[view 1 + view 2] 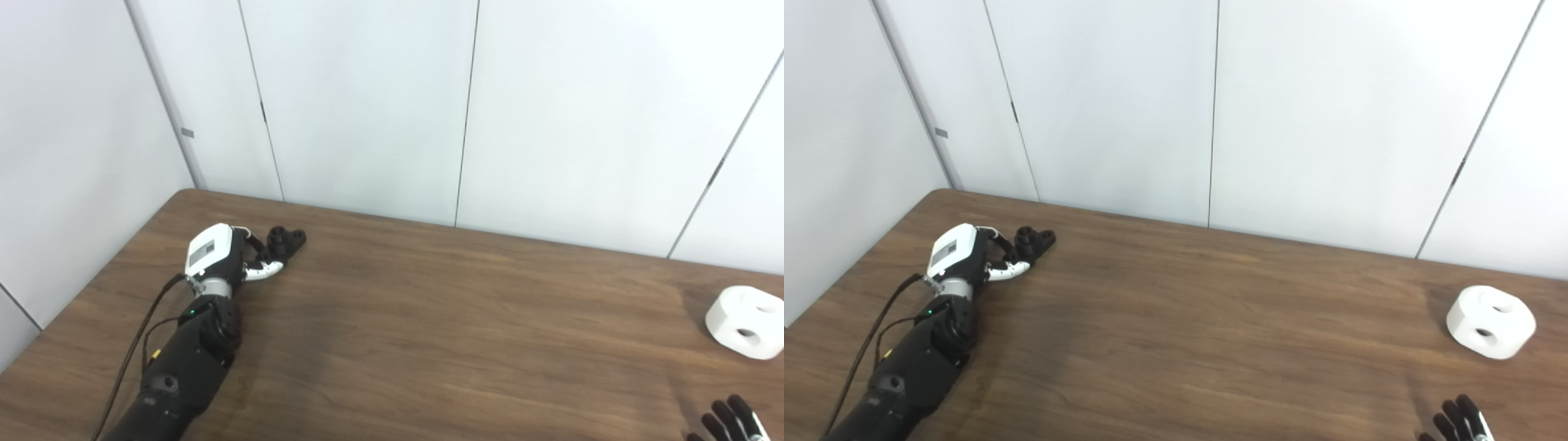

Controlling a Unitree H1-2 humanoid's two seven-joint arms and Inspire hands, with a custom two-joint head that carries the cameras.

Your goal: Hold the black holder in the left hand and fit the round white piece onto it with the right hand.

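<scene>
The black holder [286, 240] lies on the brown table [429, 318] near its far left corner, with short round posts sticking up. My left hand [236, 254] reaches it from the left side. Its fingers [252, 240] curl onto the holder's near end and the white thumb [264, 269] points along the holder's side. Whether the hand grips the holder is not visible. The round white piece [1491, 321], with holes in it, rests on the table at the far right. Only the fingertips of my right hand [1458, 419] show at the bottom right edge, spread and holding nothing, well short of the white piece.
White wall panels [367, 104] stand right behind the table's far edge and along its left side. A dark cable [131, 355] runs along my left forearm.
</scene>
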